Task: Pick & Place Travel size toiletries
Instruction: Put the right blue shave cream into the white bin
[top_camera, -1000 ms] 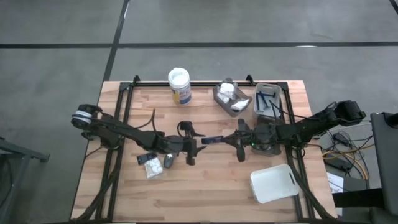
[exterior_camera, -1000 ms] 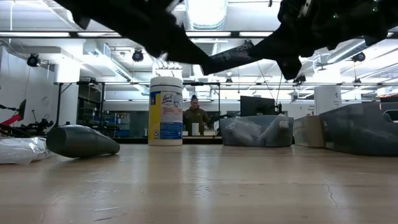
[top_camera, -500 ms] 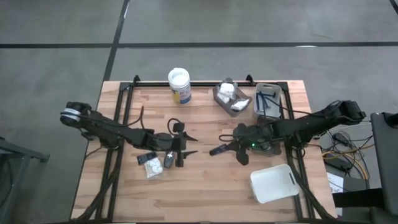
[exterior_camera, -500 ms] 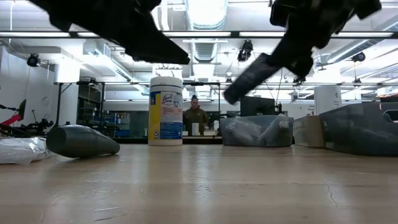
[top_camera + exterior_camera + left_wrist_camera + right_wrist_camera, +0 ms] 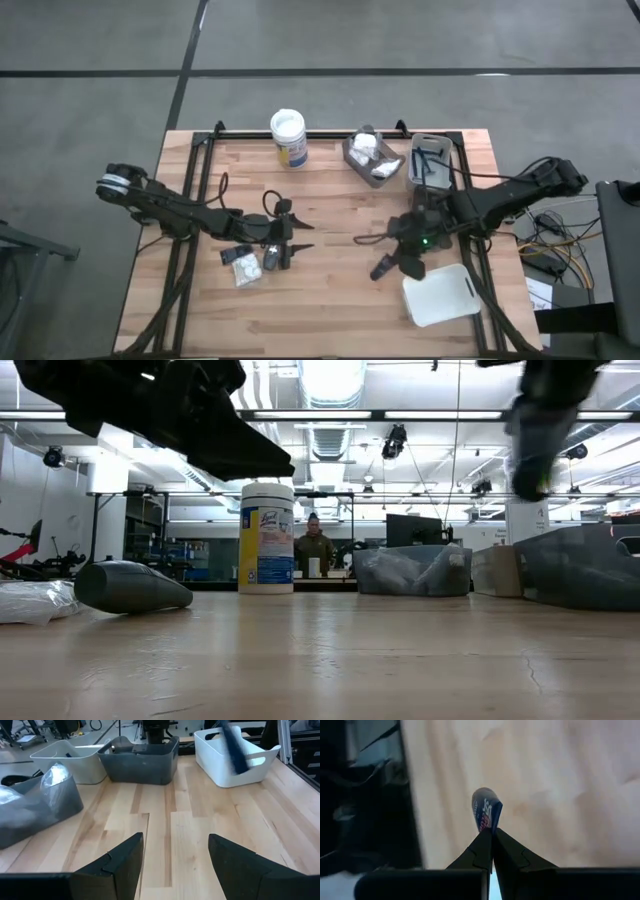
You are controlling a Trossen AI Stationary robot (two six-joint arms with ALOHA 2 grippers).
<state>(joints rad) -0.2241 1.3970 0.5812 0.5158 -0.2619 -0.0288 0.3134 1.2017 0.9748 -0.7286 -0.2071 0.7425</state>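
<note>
Fingers first: the right gripper point(image 5: 492, 832) has its two dark fingers pressed together on the flat end of a small dark blue tube with a red-and-white label point(image 5: 486, 809), and we see that tube held above the wooden table point(image 5: 330, 310) just beside the white rectangular tray point(image 5: 442, 294) at the table's near right. The left gripper point(image 5: 175, 852) has its fingers spread with nothing between them; we find it left of the table's middle.

We count two loose toiletries on the wood beside the left gripper: one dark grey oval bottle point(image 5: 272, 259) touching or just beside its fingers, and one white puffy packet point(image 5: 245, 268) next to that. A small dark piece lies just beyond the packet; we cannot tell what it is.

We count four trays. Besides the white one and a dark grey one under the right arm, two grey trays stand at the far right: one holds white packets point(image 5: 368, 157), the other thin dark and blue sticks point(image 5: 430, 163).

One white-lidded jar with a blue-and-yellow label point(image 5: 289, 138) stands upright at the far edge.
</note>
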